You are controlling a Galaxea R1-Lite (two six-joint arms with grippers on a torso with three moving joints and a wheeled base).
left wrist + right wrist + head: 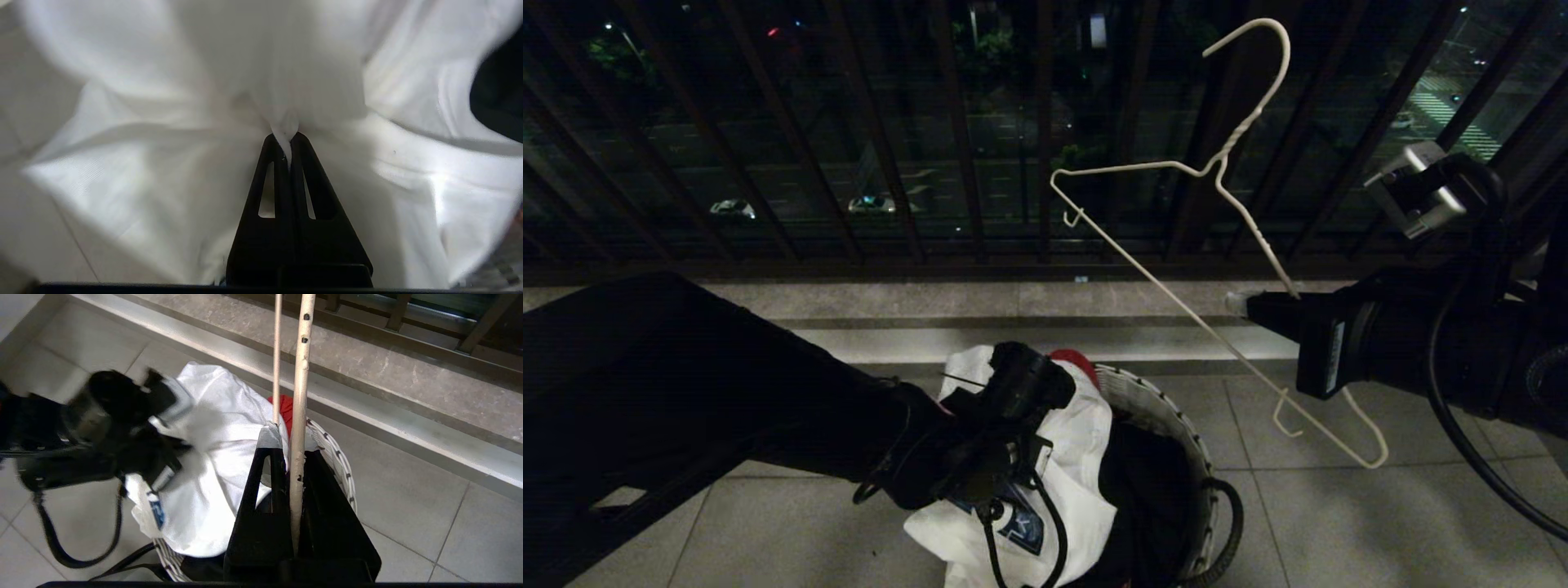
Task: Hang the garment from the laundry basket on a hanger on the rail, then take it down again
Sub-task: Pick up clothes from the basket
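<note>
Here the garment [1078, 441] is pinched by the left gripper [287, 141], whose jaws are pressed together on a small fold of white cloth, while most of the shirt lies heaped on the laundry basket [1176, 408] on the tiled floor. The hanger [1217, 245] is held tilted in the air by the right gripper [292, 457], its jaws clamped on one wire arm, just beside and above the basket. The lift is best made slowly and straight up, so that the thin pinch is not pulled loose and the black garment [1143, 482] and red cloth [1074, 359] beneath are not dragged out. The hanger should be kept steady and apart from the rising cloth. The rail is not in view.
</note>
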